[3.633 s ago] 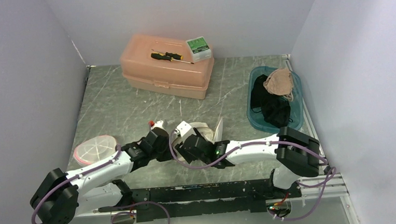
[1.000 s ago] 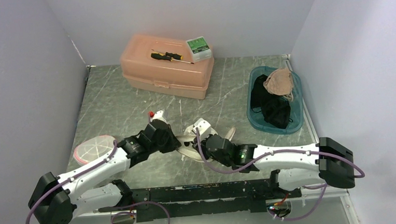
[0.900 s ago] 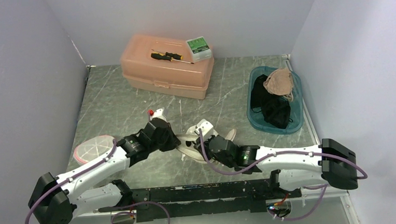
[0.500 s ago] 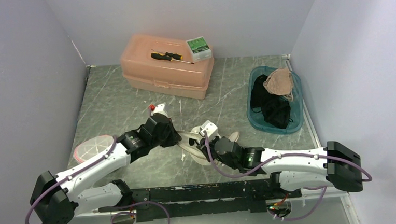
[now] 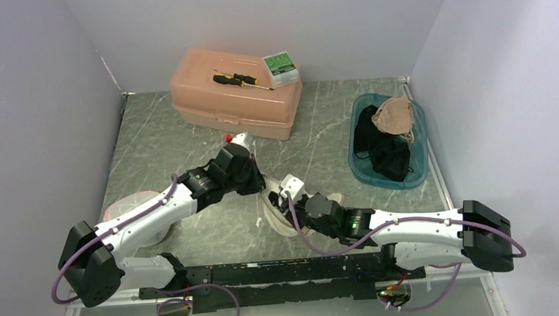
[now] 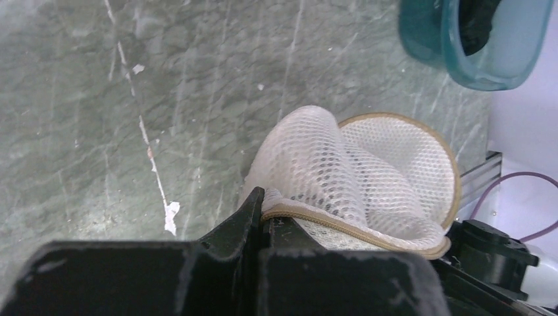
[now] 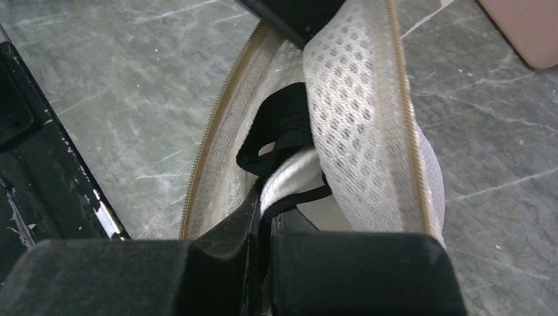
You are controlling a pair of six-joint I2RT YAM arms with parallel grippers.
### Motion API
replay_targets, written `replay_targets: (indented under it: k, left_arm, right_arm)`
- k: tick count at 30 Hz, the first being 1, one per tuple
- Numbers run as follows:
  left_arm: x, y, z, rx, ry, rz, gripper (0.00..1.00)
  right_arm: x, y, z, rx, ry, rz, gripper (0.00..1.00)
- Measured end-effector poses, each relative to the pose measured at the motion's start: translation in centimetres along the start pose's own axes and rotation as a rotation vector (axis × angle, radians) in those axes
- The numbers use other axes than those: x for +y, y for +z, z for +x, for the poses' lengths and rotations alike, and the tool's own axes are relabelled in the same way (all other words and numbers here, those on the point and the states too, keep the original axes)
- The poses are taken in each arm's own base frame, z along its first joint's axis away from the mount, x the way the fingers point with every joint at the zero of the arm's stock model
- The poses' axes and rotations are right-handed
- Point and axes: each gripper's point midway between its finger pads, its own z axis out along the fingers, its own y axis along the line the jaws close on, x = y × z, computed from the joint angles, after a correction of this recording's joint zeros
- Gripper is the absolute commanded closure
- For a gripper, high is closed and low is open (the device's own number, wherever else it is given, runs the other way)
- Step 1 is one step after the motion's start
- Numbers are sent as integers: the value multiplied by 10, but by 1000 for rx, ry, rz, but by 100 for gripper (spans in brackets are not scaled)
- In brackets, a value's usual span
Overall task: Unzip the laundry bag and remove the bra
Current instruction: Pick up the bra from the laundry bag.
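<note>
The left gripper is closed on the tan zipper rim of the laundry bag, and a flap of mesh is held up off the table by it. The right gripper is clamped on a fold of white, black-edged fabric inside the opening, judged to be the bra. In the overhead view the bag is found in the lower middle of the frame, between the two wrists. The bra lies inside it, with only one edge drawn toward the mouth.

The rim is seen parted, so the unzipping is taken as done and the removal as the step in hand. Next, a pull by the right gripper away from the bag is called for — toward the lower right of the overhead frame — with the rim pinned by the left, so that the bag is not dragged along. The bra's black edge could be snagged on the zipper.
</note>
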Motion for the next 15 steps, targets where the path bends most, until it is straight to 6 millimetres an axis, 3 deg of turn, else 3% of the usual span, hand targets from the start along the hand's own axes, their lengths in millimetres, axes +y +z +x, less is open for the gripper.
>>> replay_targets:
  k: [5,15]
  left_arm:
    - [-10,1,-6,7,19,23,98]
    - [12,25,9,109,-23,-20,97]
  right_arm:
    - [-1,1,-3,-11,-12,0,100]
    - [-2,-11,-13,-35,-37,-17,100]
